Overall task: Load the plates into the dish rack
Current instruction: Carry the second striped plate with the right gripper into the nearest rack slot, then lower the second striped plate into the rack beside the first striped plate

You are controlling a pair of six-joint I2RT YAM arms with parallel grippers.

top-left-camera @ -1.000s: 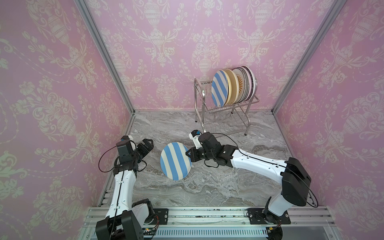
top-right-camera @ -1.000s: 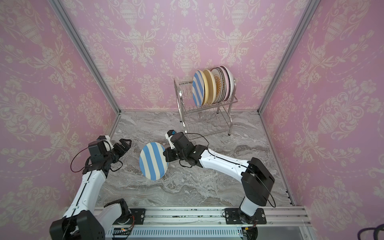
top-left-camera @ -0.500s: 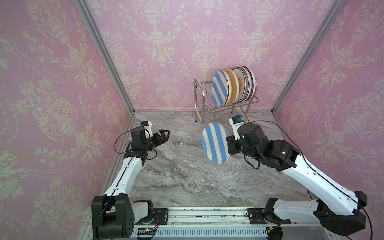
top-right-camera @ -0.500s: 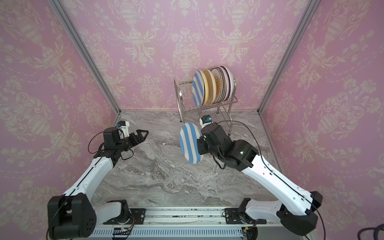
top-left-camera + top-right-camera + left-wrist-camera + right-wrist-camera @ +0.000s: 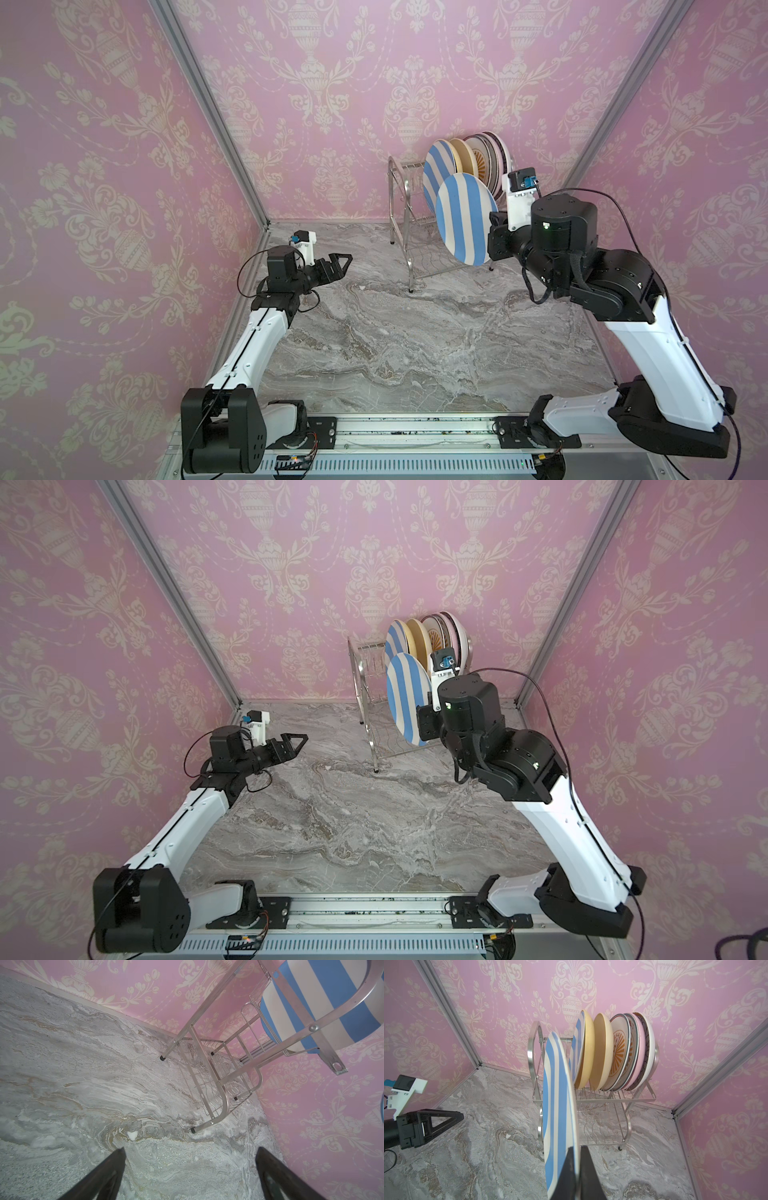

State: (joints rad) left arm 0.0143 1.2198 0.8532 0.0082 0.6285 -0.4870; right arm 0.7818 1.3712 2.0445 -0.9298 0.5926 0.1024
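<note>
Right claw (image 5: 577,1149) is pressed tight on the rim of the striped plate (image 5: 558,1105), and it's carrying that plate on edge, clear above the marble table (image 5: 415,340), just on the near side of the dish rack (image 5: 400,195). The racked plates (image 5: 602,1053) crowd the upper tier's right, with open room at its left end. Whether the plate's edge is touching the rack's left frame is hard to tell. Left claw (image 5: 191,1150) is spread wide, empty, well apart on the left.
</note>
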